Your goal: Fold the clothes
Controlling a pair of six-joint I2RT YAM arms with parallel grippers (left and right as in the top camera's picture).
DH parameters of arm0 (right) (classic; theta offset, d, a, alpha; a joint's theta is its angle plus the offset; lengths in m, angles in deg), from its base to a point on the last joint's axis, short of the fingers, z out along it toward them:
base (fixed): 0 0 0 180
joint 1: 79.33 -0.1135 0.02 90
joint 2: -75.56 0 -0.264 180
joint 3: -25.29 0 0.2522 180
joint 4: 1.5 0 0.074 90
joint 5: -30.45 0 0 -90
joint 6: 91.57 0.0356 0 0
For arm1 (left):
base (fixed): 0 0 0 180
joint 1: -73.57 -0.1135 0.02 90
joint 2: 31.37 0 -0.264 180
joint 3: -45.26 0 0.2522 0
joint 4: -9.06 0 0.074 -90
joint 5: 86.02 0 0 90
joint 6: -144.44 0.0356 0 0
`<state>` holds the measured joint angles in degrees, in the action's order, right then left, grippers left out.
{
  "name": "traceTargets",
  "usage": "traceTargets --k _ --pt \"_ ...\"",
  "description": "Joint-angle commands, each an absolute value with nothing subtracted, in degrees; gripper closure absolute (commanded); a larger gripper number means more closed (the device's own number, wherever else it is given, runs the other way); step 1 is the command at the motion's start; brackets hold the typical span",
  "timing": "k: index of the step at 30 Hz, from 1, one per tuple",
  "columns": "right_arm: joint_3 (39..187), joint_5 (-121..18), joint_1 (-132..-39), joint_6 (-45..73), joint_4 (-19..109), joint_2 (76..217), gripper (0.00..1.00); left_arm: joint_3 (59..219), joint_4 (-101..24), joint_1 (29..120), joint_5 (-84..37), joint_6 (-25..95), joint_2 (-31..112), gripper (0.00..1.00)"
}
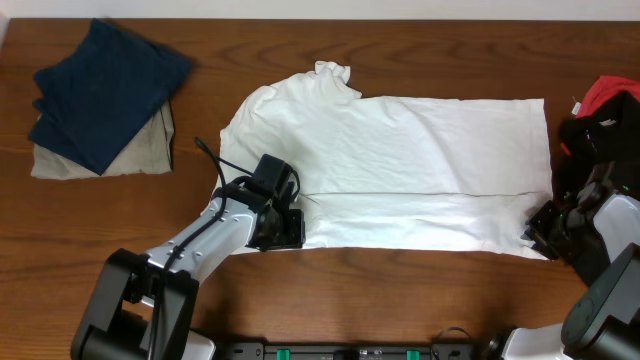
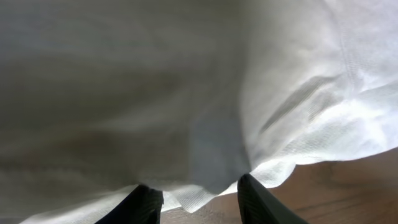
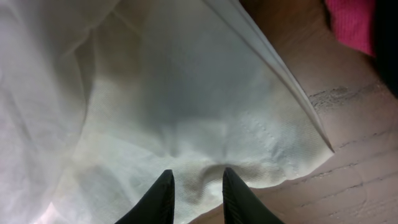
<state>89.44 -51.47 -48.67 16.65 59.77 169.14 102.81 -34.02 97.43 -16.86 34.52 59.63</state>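
Note:
The clothes, a large white T-shirt [image 1: 420,160], lie spread plain side up across the middle of the table, with a crease running along the near part. My left gripper [image 1: 277,228] is at the shirt's near left corner. In the left wrist view its fingers [image 2: 256,202] stand apart, and the shirt's edge [image 2: 186,93] drapes over and between the tips of that left gripper [image 2: 196,183]. My right gripper [image 1: 545,228] is at the near right corner. In the right wrist view the cloth [image 3: 155,93] puckers where the right gripper's fingers stand apart over it.
A folded navy garment [image 1: 105,90] lies on a folded beige one [image 1: 140,150] at the far left. A red cloth [image 1: 610,95] sits at the far right edge, pink-red in the right wrist view [image 3: 354,22]. Brown wooden table [image 1: 400,290] shows around the shirt.

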Motion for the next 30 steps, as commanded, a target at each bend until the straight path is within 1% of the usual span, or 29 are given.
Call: traceTargets --k 1,6,8,11,12,13,15,21,27,30 --pt "89.2 -51.8 -48.6 15.9 59.9 168.5 0.75 103.1 -33.9 98.6 -15.9 34.1 60.3 0.59" --pt "89.2 -51.8 -48.6 15.9 59.9 168.5 0.76 103.1 -32.6 100.2 -15.2 34.1 60.3 0.59" --pt "89.2 -51.8 -48.6 15.5 59.9 168.5 0.76 103.1 -32.6 100.6 -14.2 34.0 60.3 0.65" --pt "89.2 -51.8 -48.6 15.5 60.1 168.5 0.76 103.1 -32.6 100.7 -13.2 33.9 60.3 0.80" --pt "89.2 -51.8 -48.6 15.2 60.1 168.5 0.76 103.1 -32.6 100.6 -13.0 33.9 60.3 0.81" --pt "89.2 -51.8 -48.6 15.1 60.1 168.5 0.76 103.1 -32.4 100.6 -13.0 33.9 60.3 0.88" --pt "89.2 -51.8 -48.6 15.1 60.1 168.5 0.76 103.1 -32.4 100.6 -13.1 33.9 60.2 0.94" --pt "89.2 -52.9 -48.6 15.1 59.7 168.5 0.76 104.9 -32.6 100.4 -13.0 34.0 59.5 0.94" --pt "89.2 -53.0 -48.6 15.1 59.8 168.5 0.76 111.5 -32.3 97.3 -10.7 34.0 58.6 0.94" --pt "89.2 -53.0 -48.6 15.1 59.8 168.5 0.77 115.1 -29.6 95.6 -10.7 33.9 58.6 0.94"
